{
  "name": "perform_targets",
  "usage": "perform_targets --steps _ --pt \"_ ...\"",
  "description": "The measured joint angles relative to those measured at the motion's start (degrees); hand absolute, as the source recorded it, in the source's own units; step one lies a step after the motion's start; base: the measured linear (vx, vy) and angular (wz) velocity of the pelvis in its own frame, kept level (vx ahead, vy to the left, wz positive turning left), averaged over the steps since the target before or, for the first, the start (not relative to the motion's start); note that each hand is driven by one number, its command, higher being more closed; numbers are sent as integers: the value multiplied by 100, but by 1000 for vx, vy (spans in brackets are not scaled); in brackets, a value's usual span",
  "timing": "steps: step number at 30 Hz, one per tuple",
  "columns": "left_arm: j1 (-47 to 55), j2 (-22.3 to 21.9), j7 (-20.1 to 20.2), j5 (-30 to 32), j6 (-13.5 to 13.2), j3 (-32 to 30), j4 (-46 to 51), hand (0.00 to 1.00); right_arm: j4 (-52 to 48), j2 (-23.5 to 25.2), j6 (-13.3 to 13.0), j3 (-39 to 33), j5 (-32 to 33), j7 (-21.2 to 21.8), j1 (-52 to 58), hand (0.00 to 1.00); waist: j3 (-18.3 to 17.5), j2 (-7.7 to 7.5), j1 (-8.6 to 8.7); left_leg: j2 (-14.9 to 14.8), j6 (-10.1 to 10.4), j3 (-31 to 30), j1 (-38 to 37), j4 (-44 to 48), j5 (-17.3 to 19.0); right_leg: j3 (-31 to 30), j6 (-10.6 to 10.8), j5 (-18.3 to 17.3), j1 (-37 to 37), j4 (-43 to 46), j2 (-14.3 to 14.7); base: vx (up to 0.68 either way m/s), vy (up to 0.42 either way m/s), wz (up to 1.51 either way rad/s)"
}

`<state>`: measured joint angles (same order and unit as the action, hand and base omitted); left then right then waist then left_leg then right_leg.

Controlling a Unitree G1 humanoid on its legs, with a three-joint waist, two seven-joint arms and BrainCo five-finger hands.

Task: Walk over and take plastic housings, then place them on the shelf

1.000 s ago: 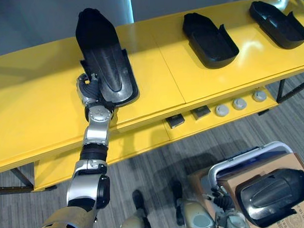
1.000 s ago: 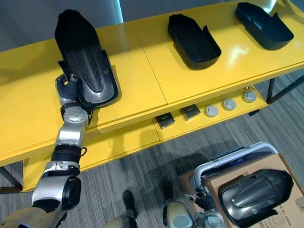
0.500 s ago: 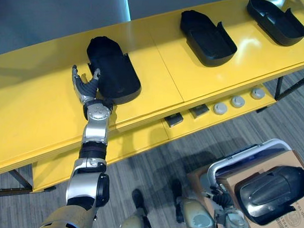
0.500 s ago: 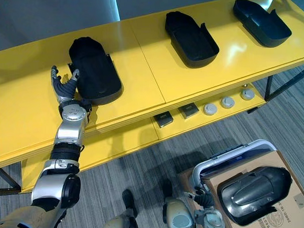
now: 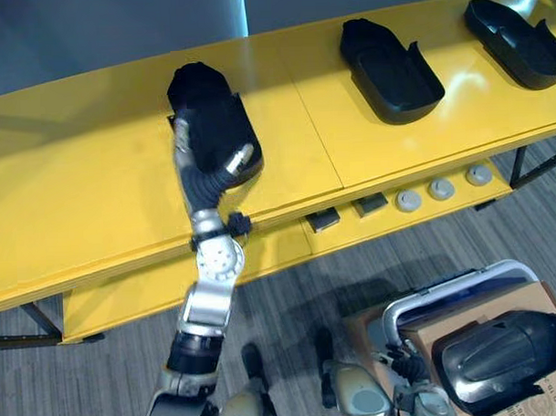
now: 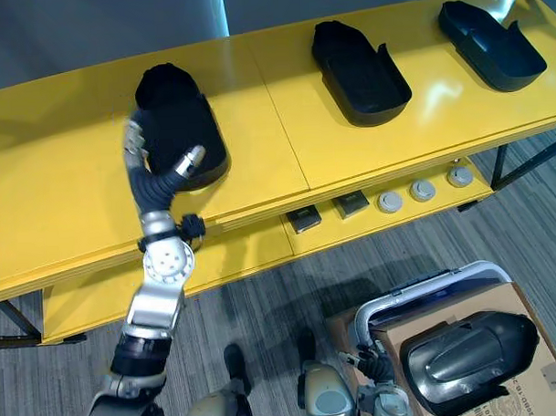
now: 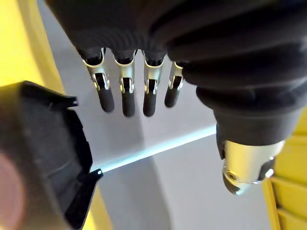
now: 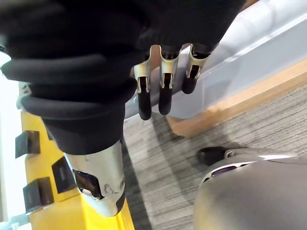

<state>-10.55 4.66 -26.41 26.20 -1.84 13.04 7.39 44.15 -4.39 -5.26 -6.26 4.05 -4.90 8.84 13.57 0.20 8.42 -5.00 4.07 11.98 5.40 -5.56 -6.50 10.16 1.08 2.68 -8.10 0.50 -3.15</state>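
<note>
L hand (image 5: 207,177) open at the near end of the left housing (image 5: 211,114) on the yellow shelf (image 5: 77,206); a fourth housing (image 5: 498,351) sits on a cardboard box (image 5: 420,338) by the R hand (image 8: 164,86).

L hand's fingers are straight and spread, holding nothing. Left housing lies flat on the shelf top, long axis front edge to back, so it's straight ahead of the palm; touching or just clear, can't tell. Mid housing (image 5: 389,63) and right housing (image 5: 518,31) lie further along the same top, well apart. Lower right, R hand hangs w/ fingers relaxed, empty, near the box. Prob. the boxed housing is the next pick: it's nearer the R hand, long axis slanting across the box.
</note>
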Motion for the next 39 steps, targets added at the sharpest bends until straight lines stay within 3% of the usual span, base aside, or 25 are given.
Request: perform_targets --steps 3,8,29,39 --pt "155 11 258 369 -20 42 -250 100 1 -42 0 1 -1 2 -4 0 -26 59 -11 -16 0 34 3 0 0 9 -5 11 10 -42 20 0 0 0" --pt "142 27 280 828 44 42 -813 100 4 -56 13 3 -3 2 -14 0 -85 158 1 -44 2 65 7 -1 1 17 -5 25 18 -94 54 8 -1 -1" --pt "-1609 403 251 737 515 -600 -2210 100 -13 -52 73 -79 -3 3 -188 0 -85 159 22 -84 5 188 243 2 -2 -104 -56 154 -237 -203 107 7 8 -2" --pt "-1949 395 263 499 573 -698 -2507 100 -22 -40 85 -80 -1 7 -211 0 -83 158 24 -80 3 223 245 3 -3 -131 -47 124 -323 -53 94 14 12 -2"
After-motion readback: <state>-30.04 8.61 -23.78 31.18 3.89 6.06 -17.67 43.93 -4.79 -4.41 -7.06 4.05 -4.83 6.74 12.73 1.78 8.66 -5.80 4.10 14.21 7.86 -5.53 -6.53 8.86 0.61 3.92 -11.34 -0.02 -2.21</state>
